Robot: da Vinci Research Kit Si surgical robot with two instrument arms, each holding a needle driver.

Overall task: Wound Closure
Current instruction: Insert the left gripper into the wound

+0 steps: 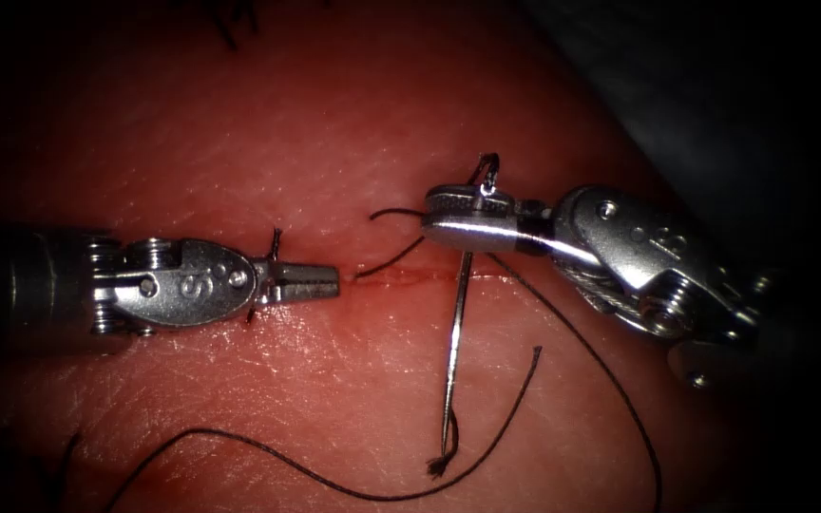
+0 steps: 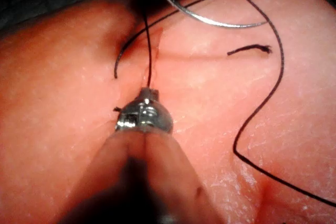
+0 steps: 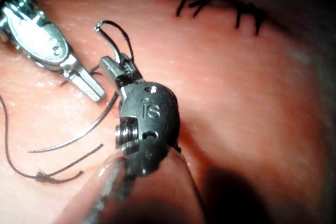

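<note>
The right arm's steel needle driver is clamped on one curved steel needle near its threaded end; the shaft hangs free below the jaws, crossing the thin red cut above the pink pork tissue, tip not embedded. The left arm's steel needle driver sits closed at the cut's left end, a short thread end beside it; whether it grips this I cannot tell. One long dark thread and one frayed cut piece lie on the tissue.

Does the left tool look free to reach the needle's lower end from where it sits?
Probably yes: the left tool lies left of the needle, bare tissue between; right tool grips its upper end.
</note>
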